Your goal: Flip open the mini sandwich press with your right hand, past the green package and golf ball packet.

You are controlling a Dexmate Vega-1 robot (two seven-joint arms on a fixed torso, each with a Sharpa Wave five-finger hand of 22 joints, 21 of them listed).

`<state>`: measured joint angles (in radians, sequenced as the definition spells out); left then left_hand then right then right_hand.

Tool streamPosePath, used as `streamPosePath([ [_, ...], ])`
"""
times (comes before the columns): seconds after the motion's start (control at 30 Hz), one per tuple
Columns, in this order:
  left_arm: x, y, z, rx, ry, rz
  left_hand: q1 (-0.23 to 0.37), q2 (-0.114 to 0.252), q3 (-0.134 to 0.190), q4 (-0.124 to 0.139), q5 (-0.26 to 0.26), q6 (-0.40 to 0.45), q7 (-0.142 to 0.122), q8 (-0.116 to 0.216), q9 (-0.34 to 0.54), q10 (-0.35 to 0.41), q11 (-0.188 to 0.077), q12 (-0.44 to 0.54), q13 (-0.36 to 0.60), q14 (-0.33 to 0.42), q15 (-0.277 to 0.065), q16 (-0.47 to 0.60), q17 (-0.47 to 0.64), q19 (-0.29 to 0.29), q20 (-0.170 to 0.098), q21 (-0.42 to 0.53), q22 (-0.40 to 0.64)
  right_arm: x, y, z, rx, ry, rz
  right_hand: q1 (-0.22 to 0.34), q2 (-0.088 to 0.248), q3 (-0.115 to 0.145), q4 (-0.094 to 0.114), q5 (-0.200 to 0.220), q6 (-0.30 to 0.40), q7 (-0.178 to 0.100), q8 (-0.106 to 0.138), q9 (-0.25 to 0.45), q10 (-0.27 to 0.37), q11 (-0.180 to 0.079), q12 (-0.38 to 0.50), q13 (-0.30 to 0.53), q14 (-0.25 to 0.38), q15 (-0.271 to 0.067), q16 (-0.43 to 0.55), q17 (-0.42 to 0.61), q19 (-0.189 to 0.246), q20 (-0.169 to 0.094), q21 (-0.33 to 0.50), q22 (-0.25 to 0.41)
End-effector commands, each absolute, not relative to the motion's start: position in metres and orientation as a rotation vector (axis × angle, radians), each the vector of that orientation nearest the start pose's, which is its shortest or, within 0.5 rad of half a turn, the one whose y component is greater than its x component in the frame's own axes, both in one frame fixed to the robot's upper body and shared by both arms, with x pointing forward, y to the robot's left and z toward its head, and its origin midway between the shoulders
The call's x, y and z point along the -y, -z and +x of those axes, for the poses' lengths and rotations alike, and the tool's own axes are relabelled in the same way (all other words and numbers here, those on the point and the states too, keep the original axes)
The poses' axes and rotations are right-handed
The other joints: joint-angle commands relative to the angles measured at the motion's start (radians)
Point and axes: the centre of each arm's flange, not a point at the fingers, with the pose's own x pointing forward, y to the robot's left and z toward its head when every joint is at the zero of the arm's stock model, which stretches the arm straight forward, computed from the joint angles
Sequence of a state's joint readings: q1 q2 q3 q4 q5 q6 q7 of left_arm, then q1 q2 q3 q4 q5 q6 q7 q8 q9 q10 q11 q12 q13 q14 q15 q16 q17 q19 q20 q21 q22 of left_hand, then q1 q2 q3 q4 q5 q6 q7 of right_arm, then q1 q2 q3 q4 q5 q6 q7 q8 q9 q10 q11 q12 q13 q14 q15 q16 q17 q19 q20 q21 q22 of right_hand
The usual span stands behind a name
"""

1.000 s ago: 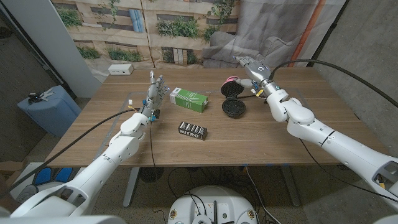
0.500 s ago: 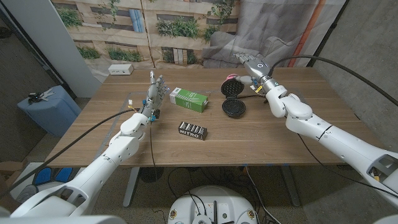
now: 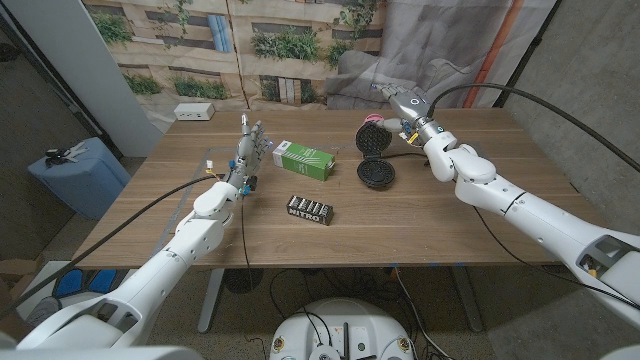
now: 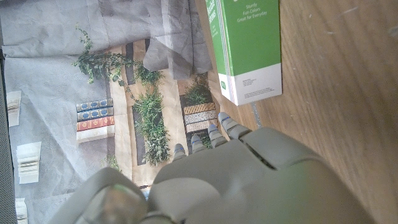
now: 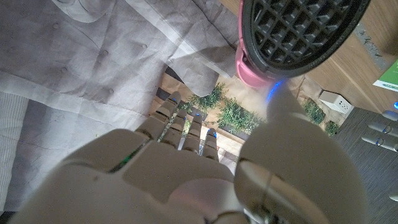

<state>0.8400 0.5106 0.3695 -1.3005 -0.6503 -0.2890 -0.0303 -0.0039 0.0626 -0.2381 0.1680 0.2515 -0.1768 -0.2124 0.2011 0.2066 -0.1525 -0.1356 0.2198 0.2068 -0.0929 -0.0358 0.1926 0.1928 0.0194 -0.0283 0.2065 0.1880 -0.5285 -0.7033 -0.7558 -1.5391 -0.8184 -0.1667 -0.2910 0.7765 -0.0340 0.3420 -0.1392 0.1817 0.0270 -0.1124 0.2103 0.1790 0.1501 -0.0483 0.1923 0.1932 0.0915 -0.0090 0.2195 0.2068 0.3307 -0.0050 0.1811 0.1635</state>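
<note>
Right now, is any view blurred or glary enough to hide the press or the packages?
Head view: even light, sharp, sandwich press and green package clear. Left wrist view: left hand soft, package print sharp. Right wrist view: right hand blurred, grid plate crisp.

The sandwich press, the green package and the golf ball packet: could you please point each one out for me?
sandwich press point(image 3: 376, 175), head view, on the dark grid plate lying on the table.
green package point(image 3: 303, 160), head view, on its green top face.
golf ball packet point(image 3: 311, 209), head view, on its black top.

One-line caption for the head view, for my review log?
Right hand behind opened pink sandwich press; left hand beside green package.
</note>
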Motion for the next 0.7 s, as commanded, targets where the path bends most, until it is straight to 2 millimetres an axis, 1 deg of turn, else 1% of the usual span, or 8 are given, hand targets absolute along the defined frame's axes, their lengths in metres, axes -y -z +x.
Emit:
streamPosePath([
  [0.03,-0.291,0.027,0.653,0.593,0.206,-0.042,0.000,0.052,-0.008,0.001,0.005,-0.034,-0.008,0.005,0.005,-0.005,0.000,0.007,0.002,-0.008,-0.037,0.003,0.003,0.003,-0.004,0.006,0.003,0.201,-0.106,0.639,0.922,0.351,-1.604,-0.005,-0.002,-0.002,0.004,0.004,0.010,-0.005,-0.002,0.003,-0.007,0.002,-0.002,0.001,0.001,0.006,-0.001,0.005,-0.002,0.001,0.001,0.002],
  [0.33,-0.290,0.027,0.653,0.593,0.206,-0.042,0.000,0.052,-0.008,0.001,0.005,-0.035,-0.008,0.005,0.005,-0.005,0.001,0.007,0.002,-0.008,-0.037,0.003,0.003,0.003,-0.003,0.006,0.003,0.203,-0.106,0.638,0.922,0.349,-1.577,-0.014,-0.001,-0.005,0.007,0.003,0.013,-0.004,-0.002,0.003,-0.006,0.003,-0.001,0.001,0.001,0.005,-0.001,0.005,-0.005,0.002,0.001,0.002],
  [0.53,-0.290,0.027,0.653,0.593,0.206,-0.042,0.000,0.052,-0.008,0.001,0.005,-0.034,-0.008,0.005,0.005,-0.005,0.001,0.007,0.002,-0.007,-0.037,0.003,0.003,0.003,-0.003,0.006,0.003,0.209,-0.102,0.629,0.935,0.350,-1.509,-0.023,0.002,-0.007,0.011,0.003,0.014,-0.005,-0.003,0.003,-0.006,0.003,-0.001,0.001,0.000,0.005,0.000,0.006,-0.007,0.001,0.000,0.002],
  [0.57,-0.290,0.027,0.653,0.593,0.206,-0.042,0.000,0.052,-0.008,0.001,0.005,-0.035,-0.008,0.005,0.005,-0.006,-0.003,0.007,0.002,-0.007,-0.037,0.003,0.003,0.003,-0.003,0.006,0.003,0.210,-0.101,0.628,0.933,0.348,-1.496,-0.025,0.002,-0.008,0.012,0.003,0.014,-0.005,-0.003,0.003,-0.006,0.002,-0.001,0.001,0.001,0.005,0.000,0.006,-0.007,0.001,0.000,0.002],
  [0.7,-0.291,0.027,0.653,0.594,0.206,-0.041,0.000,0.052,-0.008,0.001,0.005,-0.033,-0.008,0.006,0.005,-0.007,-0.003,0.006,0.002,-0.007,-0.037,0.003,0.003,0.003,-0.004,0.006,0.003,0.218,-0.097,0.620,0.936,0.344,-1.427,-0.034,0.005,-0.010,0.016,0.003,0.014,-0.003,-0.004,0.003,-0.006,0.002,-0.001,0.001,-0.001,0.006,0.000,0.007,-0.009,0.001,0.000,0.002],
])
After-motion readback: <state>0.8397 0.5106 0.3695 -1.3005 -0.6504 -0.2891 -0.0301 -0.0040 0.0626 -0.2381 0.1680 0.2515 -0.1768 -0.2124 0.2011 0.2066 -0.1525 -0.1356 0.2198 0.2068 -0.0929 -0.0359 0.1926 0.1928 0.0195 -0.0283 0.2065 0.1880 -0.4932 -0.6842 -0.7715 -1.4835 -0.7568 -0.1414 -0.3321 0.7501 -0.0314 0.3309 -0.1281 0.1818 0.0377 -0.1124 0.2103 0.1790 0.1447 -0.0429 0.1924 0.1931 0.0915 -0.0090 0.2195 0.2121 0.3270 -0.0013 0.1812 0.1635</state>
